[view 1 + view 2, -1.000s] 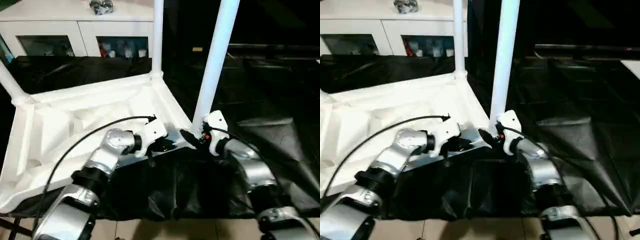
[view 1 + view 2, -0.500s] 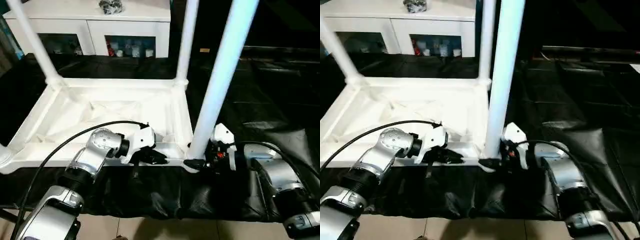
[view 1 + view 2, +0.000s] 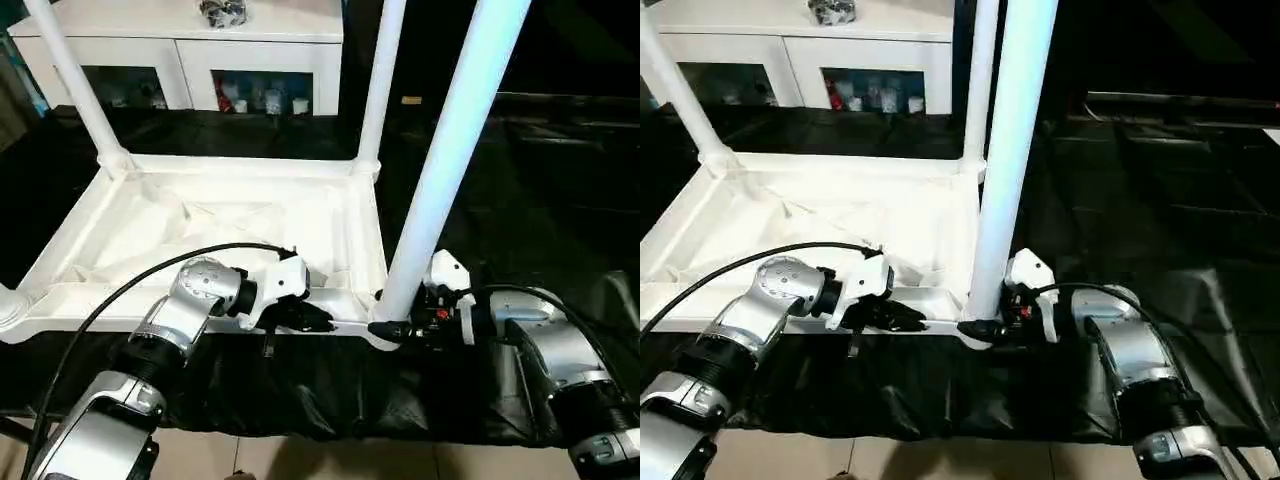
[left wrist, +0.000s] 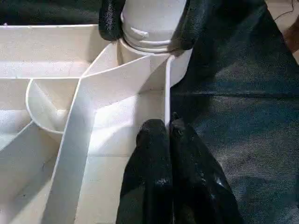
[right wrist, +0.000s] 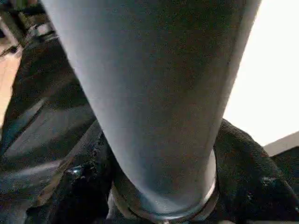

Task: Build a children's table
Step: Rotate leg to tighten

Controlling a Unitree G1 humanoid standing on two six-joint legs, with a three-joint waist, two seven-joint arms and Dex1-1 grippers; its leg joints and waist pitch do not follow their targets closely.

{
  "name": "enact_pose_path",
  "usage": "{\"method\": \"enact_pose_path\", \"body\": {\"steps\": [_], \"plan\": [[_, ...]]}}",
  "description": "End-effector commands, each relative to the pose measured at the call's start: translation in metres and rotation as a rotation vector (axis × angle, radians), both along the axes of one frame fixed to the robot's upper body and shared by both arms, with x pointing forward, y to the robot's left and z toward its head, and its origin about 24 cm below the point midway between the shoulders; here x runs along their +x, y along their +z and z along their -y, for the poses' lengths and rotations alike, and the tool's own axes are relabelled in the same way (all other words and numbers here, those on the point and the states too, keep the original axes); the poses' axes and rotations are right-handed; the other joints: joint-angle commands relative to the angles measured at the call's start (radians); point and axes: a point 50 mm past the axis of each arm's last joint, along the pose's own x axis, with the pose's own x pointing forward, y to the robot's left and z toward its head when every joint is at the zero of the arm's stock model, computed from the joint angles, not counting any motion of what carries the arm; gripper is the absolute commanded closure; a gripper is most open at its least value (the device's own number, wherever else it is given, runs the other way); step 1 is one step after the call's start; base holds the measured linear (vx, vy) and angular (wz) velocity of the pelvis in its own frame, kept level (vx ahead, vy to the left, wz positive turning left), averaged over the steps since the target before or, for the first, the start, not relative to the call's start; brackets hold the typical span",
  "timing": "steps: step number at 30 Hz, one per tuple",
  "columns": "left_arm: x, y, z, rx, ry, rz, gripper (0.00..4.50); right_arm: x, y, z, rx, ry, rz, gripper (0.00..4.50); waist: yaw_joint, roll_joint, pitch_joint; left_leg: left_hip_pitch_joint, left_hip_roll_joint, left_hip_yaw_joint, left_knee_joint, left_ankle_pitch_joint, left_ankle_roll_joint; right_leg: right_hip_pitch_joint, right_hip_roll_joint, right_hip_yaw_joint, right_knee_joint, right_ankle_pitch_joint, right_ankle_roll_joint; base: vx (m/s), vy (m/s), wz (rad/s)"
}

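The white children's table (image 3: 200,225) lies upside down on a black cloth, ribbed underside up. Two far legs (image 3: 378,85) stand in their corners, and a third, near right leg (image 3: 450,170) rises beside my right arm. My left gripper (image 3: 318,318) is shut on the table's near rim; the left wrist view has its fingertips (image 4: 154,135) pinching that thin wall. My right gripper (image 3: 385,328) is shut around the base of the near right leg, with a finger (image 5: 243,177) on each side of the leg (image 5: 154,93). The near left corner is cut off at the picture edge.
A white glass-doored cabinet (image 3: 190,60) stands behind the table, with a small dark object (image 3: 222,12) on top. Black cloth (image 3: 540,170) covers the surface to the right. A black cable (image 3: 120,290) loops over my left forearm. Pale floor (image 3: 300,460) lies at the near edge.
Over the last second the table swung round to lie square with the cabinet, both grippers keeping hold. The head view shifted too. In the last half second little moved.
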Motion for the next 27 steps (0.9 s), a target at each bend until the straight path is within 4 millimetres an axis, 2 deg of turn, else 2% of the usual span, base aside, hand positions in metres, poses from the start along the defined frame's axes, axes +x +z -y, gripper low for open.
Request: {"method": "enact_pose_path", "body": {"steps": [1,3,4,5,7,8,9,10,12,14,15,16,18,19,20,22,23,26,27], "plan": [[0.007,-0.001,0.010,0.005,0.094,0.044,4.50,-0.002,-0.012,-0.026,0.044,-0.045,-0.029,1.86,-0.002,-0.013,-0.046,0.004,0.019,0.005,-0.062,-0.235,0.053,0.046,-0.036,0.024,-0.058,-0.196,-0.234,0.000,0.000,0.00],[0.009,-0.004,0.025,-0.007,0.139,0.058,4.50,0.007,-0.020,-0.034,0.033,-0.233,-0.015,1.86,-0.012,-0.009,-0.039,0.007,0.016,0.002,-0.068,-0.288,0.024,0.038,-0.040,0.026,-0.068,-0.309,-0.207,0.000,0.000,0.00],[0.009,-0.004,0.028,-0.011,0.144,0.059,4.50,0.008,-0.021,-0.035,0.030,-0.264,-0.012,1.86,-0.020,-0.009,-0.036,0.011,0.014,-0.001,-0.071,-0.328,0.002,0.033,-0.041,0.026,-0.076,-0.399,-0.178,0.000,0.000,0.00],[0.009,-0.005,0.034,-0.022,0.151,0.064,4.50,0.010,-0.023,-0.038,0.031,-0.304,-0.003,1.86,-0.027,-0.011,-0.035,0.010,0.011,-0.008,-0.075,-0.357,-0.011,0.034,-0.040,0.023,-0.082,-0.467,-0.148,0.000,0.000,0.00],[0.009,-0.005,0.049,-0.050,0.169,0.069,4.50,0.013,-0.024,-0.049,0.048,-0.373,0.007,1.86,-0.033,-0.012,-0.034,0.014,0.010,-0.011,-0.075,-0.384,-0.009,0.029,-0.040,0.023,-0.093,-0.527,-0.117,0.000,0.000,0.00],[0.008,-0.005,0.059,-0.060,0.170,0.071,4.50,0.016,-0.024,-0.056,0.055,-0.416,0.010,1.86,-0.036,-0.003,-0.035,0.017,0.011,-0.012,-0.076,-0.393,-0.009,0.024,-0.039,0.024,-0.095,-0.527,-0.115,0.000,0.000,0.00],[0.006,-0.005,0.070,-0.070,0.167,0.070,4.50,0.019,-0.023,-0.066,0.062,-0.464,0.013,1.86,-0.044,-0.004,-0.036,0.010,0.010,-0.014,-0.078,-0.394,-0.011,0.029,-0.037,0.021,-0.093,-0.508,-0.117,0.000,0.000,0.00],[0.006,-0.006,0.072,-0.072,0.167,0.070,4.50,0.020,-0.023,-0.068,0.064,-0.474,0.014,1.86,-0.047,-0.005,-0.035,0.008,0.010,-0.015,-0.080,-0.396,-0.013,0.028,-0.037,0.021,-0.094,-0.505,-0.116,0.000,0.000,0.00],[0.002,-0.006,0.090,-0.087,0.168,0.067,4.50,0.026,-0.019,-0.089,0.073,-0.536,0.015,1.86,-0.052,0.003,-0.035,0.014,0.008,-0.015,-0.078,-0.423,-0.018,0.022,-0.035,0.021,-0.097,-0.509,-0.115,0.000,0.000,0.00],[0.001,-0.006,0.094,-0.086,0.170,0.071,4.50,0.026,-0.017,-0.096,0.063,-0.513,0.044,1.86,-0.054,-0.002,-0.036,0.012,0.005,-0.015,-0.077,-0.426,-0.012,0.024,-0.033,0.020,-0.100,-0.510,-0.111,0.000,0.000,0.00],[0.001,-0.007,0.095,-0.084,0.169,0.073,4.50,0.026,-0.016,-0.098,0.068,-0.500,0.040,1.86,-0.051,-0.002,-0.036,0.015,0.005,-0.012,-0.076,-0.426,-0.002,0.021,-0.034,0.021,-0.102,-0.508,-0.110,0.000,0.000,0.00],[0.001,-0.007,0.095,-0.084,0.169,0.073,4.50,0.026,-0.016,-0.098,0.068,-0.500,0.040,1.86,-0.051,-0.002,-0.036,0.015,0.005,-0.012,-0.076,-0.426,-0.002,0.021,-0.034,0.021,-0.102,-0.508,-0.110,0.000,0.000,0.00],[0.000,-0.008,0.093,-0.075,0.165,0.074,4.50,0.026,-0.015,-0.098,0.094,-0.492,0.021,1.17,-0.049,0.000,-0.038,0.010,0.007,-0.012,-0.078,-0.407,0.007,0.025,-0.033,0.023,-0.097,-0.462,-0.122,0.000,0.000,0.00],[-0.001,-0.009,0.090,-0.070,0.162,0.074,4.50,0.026,-0.014,-0.093,0.099,-0.480,0.018,1.17,-0.049,-0.005,-0.038,0.009,0.008,-0.012,-0.078,-0.405,0.008,0.026,-0.032,0.023,-0.096,-0.453,-0.126,0.000,0.000,0.00],[-0.001,-0.010,0.087,-0.068,0.160,0.074,4.50,0.026,-0.014,-0.089,0.099,-0.472,0.019,1.07,-0.046,-0.001,-0.039,0.011,0.009,-0.011,-0.077,-0.400,0.009,0.026,-0.033,0.024,-0.094,-0.436,-0.135,0.000,0.000,0.00],[-0.001,-0.010,0.081,-0.065,0.155,0.074,4.50,0.027,-0.015,-0.080,0.073,-0.455,0.029,0.80,-0.046,0.000,-0.040,0.009,0.011,-0.011,-0.078,-0.393,0.010,0.028,-0.033,0.025,-0.090,-0.404,-0.146,0.000,0.000,0.00],[0.000,-0.010,0.078,-0.058,0.156,0.076,4.50,0.025,-0.016,-0.076,0.059,-0.424,0.035,0.72,-0.043,-0.003,-0.042,0.006,0.012,-0.009,-0.077,-0.364,0.015,0.033,-0.033,0.026,-0.084,-0.347,-0.162,0.000,0.000,0.00],[0.000,-0.011,0.068,-0.042,0.143,0.074,4.50,0.023,-0.016,-0.066,0.023,-0.351,0.058,0.72,-0.041,-0.002,-0.045,0.004,0.012,-0.006,-0.072,-0.326,0.029,0.040,-0.032,0.026,-0.076,-0.267,-0.189,0.000,0.000,0.00],[-0.001,-0.012,0.064,-0.035,0.137,0.069,4.50,0.022,-0.016,-0.062,0.007,-0.323,0.064,0.72,-0.038,-0.001,-0.047,0.004,0.012,-0.004,-0.069,-0.292,0.039,0.042,-0.034,0.027,-0.071,-0.218,-0.207,0.000,0.000,0.00]]}}
